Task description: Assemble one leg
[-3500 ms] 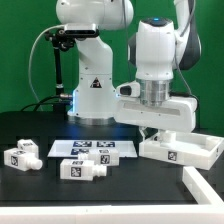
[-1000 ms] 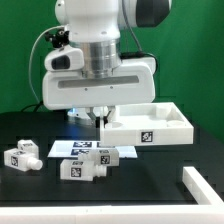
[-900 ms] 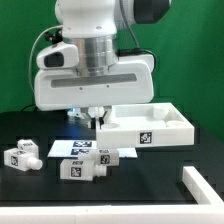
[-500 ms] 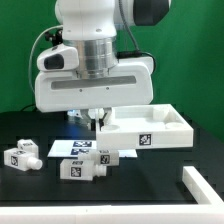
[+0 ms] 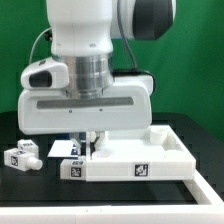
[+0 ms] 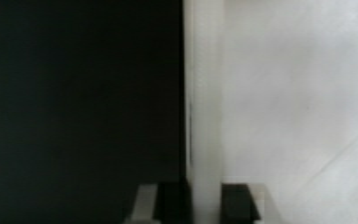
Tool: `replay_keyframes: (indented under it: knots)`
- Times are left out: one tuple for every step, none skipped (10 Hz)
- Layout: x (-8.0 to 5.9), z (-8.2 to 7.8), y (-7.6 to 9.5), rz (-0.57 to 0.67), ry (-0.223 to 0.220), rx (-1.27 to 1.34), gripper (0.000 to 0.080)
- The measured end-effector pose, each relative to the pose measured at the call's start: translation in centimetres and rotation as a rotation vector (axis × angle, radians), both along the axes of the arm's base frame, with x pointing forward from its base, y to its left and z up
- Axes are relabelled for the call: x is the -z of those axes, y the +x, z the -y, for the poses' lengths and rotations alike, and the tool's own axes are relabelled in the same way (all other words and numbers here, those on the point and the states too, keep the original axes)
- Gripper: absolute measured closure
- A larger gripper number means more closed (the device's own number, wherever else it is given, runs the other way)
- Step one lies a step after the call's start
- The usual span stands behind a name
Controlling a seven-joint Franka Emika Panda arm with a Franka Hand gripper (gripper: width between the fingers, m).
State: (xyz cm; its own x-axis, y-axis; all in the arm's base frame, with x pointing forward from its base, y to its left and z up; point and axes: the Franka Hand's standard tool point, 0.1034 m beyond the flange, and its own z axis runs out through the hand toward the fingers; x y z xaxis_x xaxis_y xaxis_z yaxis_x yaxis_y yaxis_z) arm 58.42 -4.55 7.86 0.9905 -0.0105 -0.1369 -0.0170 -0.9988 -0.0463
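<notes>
We find three legs in the exterior view, none held. The leg (image 5: 72,169) lies on the tabletop (image 5: 30,180), just beside the front corner of the panel (image 5: 170,168) on the exterior view's left; whether they touch, we cannot tell. Two more legs lie close together, further toward the exterior view's left. All are small white blocks with black-and-white square tags, resting on their sides. The nearer one is partly hidden, so we cannot make out its stub.

The pincer (image 5: 92,142) is closed on the panel's raised rim. In the wrist view the thin wall runs straight between the two fingers (image 6: 160,200), with dark tabletop on one side and the pale panel (image 6: 291,100) on the other. The pincer (image 6: 197,196) is open only as wide as that wall. The panel is lifted off the tabletop.

We judge the step in hand to be positioning the panel, before any leg is fitted. To do it well:
- Keep the wall centred and upright between the fingers, because the thin rim could twist.
- Keep the panel level.
- Steer its corner clear of the nearer leg, which could be pushed aside.

The marker board (image 5: 57,148) shows behind, partly covered by the arm.
</notes>
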Motion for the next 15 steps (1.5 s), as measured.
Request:
replay_keyframes:
  knots:
    - [0.0,0.0,-0.2,-0.003,0.001,0.002,0.0744]
    - [0.0,0.0,-0.2,-0.003,0.001,0.002,0.0744]
    - [0.1,0.1,-0.3,-0.006,0.000,0.002,0.0744]
    - [0.2,0.1,-0.3,-0.007,0.000,0.002,0.0744]
    - [0.5,0.0,-0.2,-0.004,-0.008,0.005,0.0744]
    - [1.2,-0.4,-0.1,0.003,-0.022,-0.003,0.0744]
    - [2.2,-0.6,-0.3,-0.001,-0.029,-0.010,0.0744]
    - [3.1,-0.7,-0.4,-0.006,-0.035,-0.003,0.0744]
    - [3.9,-1.3,-0.5,-0.015,-0.038,0.010,0.0744]
    - [3.9,-1.8,-0.1,-0.014,-0.040,0.020,0.0744]
    - [4.0,-1.9,0.2,-0.012,-0.043,0.029,0.0744]
    - [4.5,-2.2,0.2,-0.017,-0.045,0.040,0.0744]
    - [4.8,-2.5,0.3,-0.009,-0.050,0.045,0.0744]
    - [5.2,-2.5,0.4,-0.002,-0.059,0.042,0.0744]
    - [5.3,-2.5,0.4,0.004,-0.064,0.042,0.0744]
